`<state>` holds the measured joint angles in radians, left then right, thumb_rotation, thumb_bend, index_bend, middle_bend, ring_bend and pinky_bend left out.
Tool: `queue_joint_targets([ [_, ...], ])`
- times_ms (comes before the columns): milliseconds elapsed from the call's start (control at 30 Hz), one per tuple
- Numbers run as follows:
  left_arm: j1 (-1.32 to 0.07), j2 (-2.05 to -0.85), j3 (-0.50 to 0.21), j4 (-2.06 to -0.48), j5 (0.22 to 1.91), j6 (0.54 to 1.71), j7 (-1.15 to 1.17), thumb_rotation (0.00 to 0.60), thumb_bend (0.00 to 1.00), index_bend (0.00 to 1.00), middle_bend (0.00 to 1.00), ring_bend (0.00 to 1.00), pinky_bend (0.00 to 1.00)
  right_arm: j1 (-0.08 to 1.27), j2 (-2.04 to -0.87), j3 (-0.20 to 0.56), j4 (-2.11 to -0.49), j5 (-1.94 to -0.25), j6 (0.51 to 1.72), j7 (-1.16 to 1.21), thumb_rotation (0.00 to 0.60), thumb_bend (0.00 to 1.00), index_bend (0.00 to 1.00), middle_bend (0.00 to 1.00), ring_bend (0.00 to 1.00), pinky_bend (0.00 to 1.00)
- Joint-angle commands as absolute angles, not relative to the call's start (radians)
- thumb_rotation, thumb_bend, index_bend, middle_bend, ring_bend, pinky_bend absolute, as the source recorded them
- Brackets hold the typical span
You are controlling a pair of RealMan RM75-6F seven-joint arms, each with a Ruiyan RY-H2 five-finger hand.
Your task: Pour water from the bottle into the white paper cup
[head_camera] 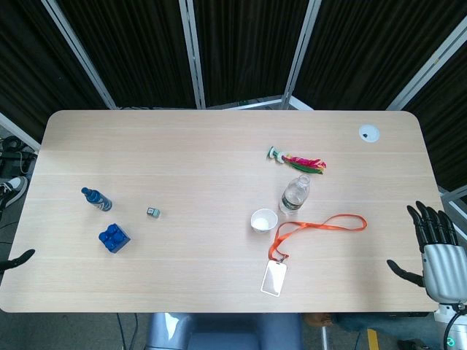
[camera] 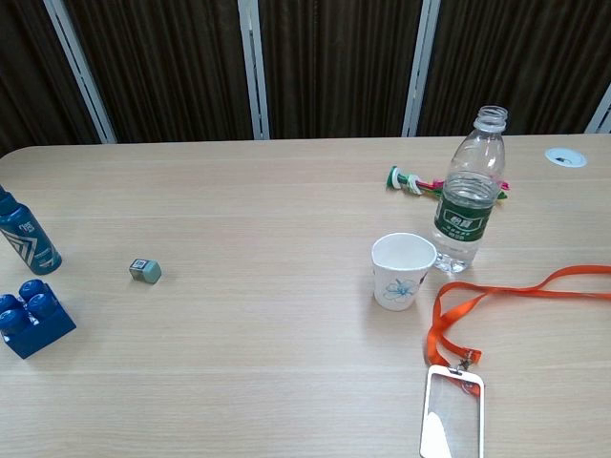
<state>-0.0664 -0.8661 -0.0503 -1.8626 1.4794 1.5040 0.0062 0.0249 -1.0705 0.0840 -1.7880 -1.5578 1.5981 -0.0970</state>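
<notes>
Left hand: only a dark fingertip of the left hand [head_camera: 22, 257] is showing at the left border of the head view, just off the desk's front-left edge; whether it is open or closed cannot be told.
Left side of desk: a small blue bottle [camera: 26, 235], a blue toy brick [camera: 31, 319] and a little grey cube [camera: 145, 271] are sitting here, well apart from the cup and the water bottle.
Paper cup: the white paper cup [camera: 404, 271] is standing upright right of the middle, mouth open upward, just beside the water bottle.
Water bottle: the clear bottle [camera: 470, 203] with a green label is standing upright with no cap, just behind and right of the cup, well apart from both hands.
Nearby items: a colourful feathered toy [head_camera: 298, 160] is lying behind the bottle; an orange lanyard [camera: 496, 301] with a clear badge holder [camera: 452, 416] is lying in front, near the cup.
Right hand: the right hand [head_camera: 436, 246] is hovering over the desk's front-right corner, fingers spread and pointing away from the robot, thumb out to the side, holding nothing.
Open room: bare desk [head_camera: 219, 153] is lying between the right hand and the bottle, crossed only by the lanyard.
</notes>
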Motion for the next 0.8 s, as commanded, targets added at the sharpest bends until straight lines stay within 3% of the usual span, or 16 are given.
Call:
queue_joint_targets([
  [33, -0.067, -0.866, -0.049, -1.863, 1.48, 1.502, 0.006, 0.6, 0.0, 0.0, 0.0, 0.0, 0.0, 0.025, -1.07, 0.086, -1.788, -1.556, 1.598, -0.097, 0.6, 0.0, 0.0, 0.0, 0.0, 0.0],
  [267, -0.066, -0.864, -0.049, -1.865, 1.487, 1.505, -0.001, 0.6, 0.0, 0.0, 0.0, 0.0, 0.0, 0.036, -1.078, 0.086, -1.777, -1.551, 1.576, -0.055, 0.6, 0.0, 0.0, 0.0, 0.0, 0.0],
  [467, -0.078, -0.866, -0.048, -1.859, 1.493, 1.487, -0.004, 0.6, 0.0, 0.0, 0.0, 0.0, 0.0, 0.091, -1.115, 0.112, -1.702, -1.497, 1.478, 0.165, 0.6, 0.0, 0.0, 0.0, 0.0, 0.0],
  [800, -0.094, -0.871, -0.06, -1.862, 1.443, 1.451, -0.005, 0.6, 0.01, 0.0, 0.0, 0.0, 0.0, 0.264, -1.241, 0.167, -1.373, -1.373, 1.131, 0.603, 0.6, 0.0, 0.0, 0.0, 0.0, 0.0],
])
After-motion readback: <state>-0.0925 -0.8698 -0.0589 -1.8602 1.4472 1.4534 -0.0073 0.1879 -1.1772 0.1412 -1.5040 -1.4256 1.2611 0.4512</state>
